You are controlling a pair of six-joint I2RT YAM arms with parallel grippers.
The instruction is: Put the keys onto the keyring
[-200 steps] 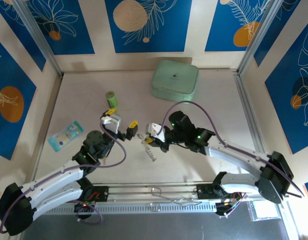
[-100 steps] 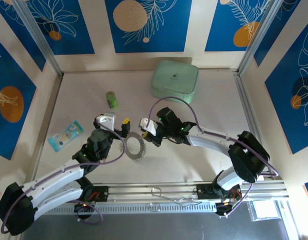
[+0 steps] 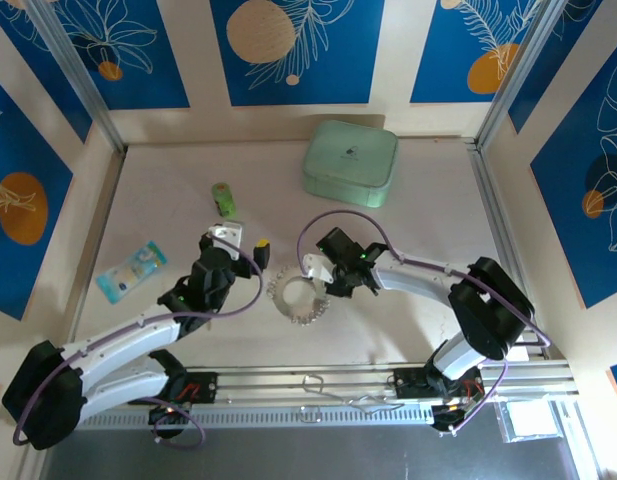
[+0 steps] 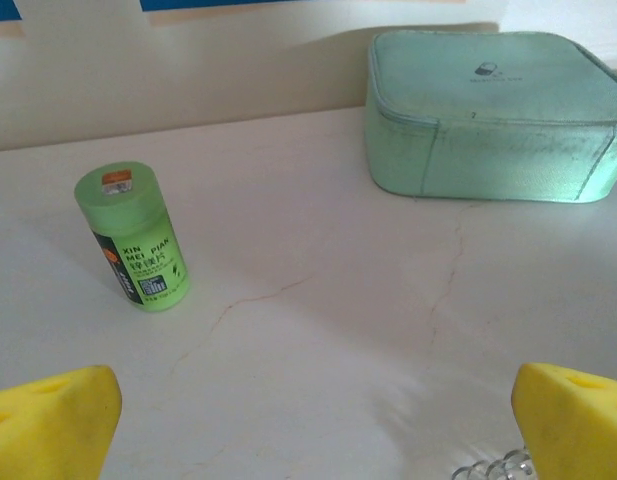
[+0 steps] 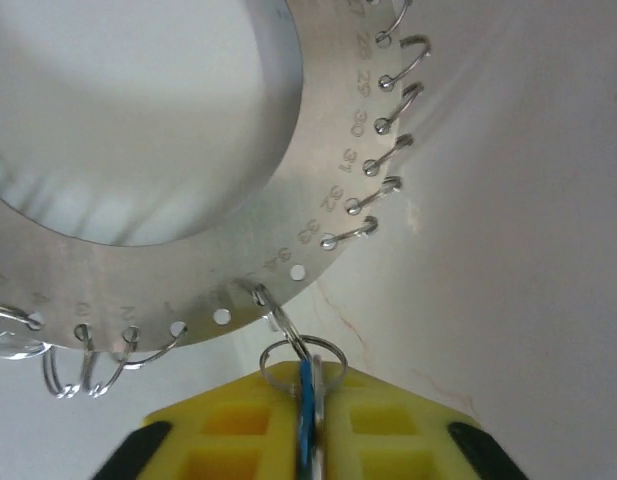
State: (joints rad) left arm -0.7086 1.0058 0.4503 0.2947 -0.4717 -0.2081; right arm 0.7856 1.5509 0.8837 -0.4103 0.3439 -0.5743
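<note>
**Condition.** The keyring (image 5: pixel 328 150) lies flat on the table (image 3: pixel 438 215), between the two claws. The right claw (image 5: pixel 308 420) is clamped on a blue key (image 5: pixel 307 405), held edge-on. The key's small split ring (image 5: pixel 301 353) meets a wire loop at the keyring's rim. Whether the split ring is fully threaded cannot be determined. The left claw (image 4: pixel 313 425) stands wide apart, holds nothing and hovers well above the table.

**Hazards.**
1. Release with the split ring half threaded: the key likely drops off.
2. Withdrawal while clamped: the unrestrained keyring is likely dragged across the table.
3. Sideways pull: the wire loop may bend, or the key may twist between the pads.
</note>
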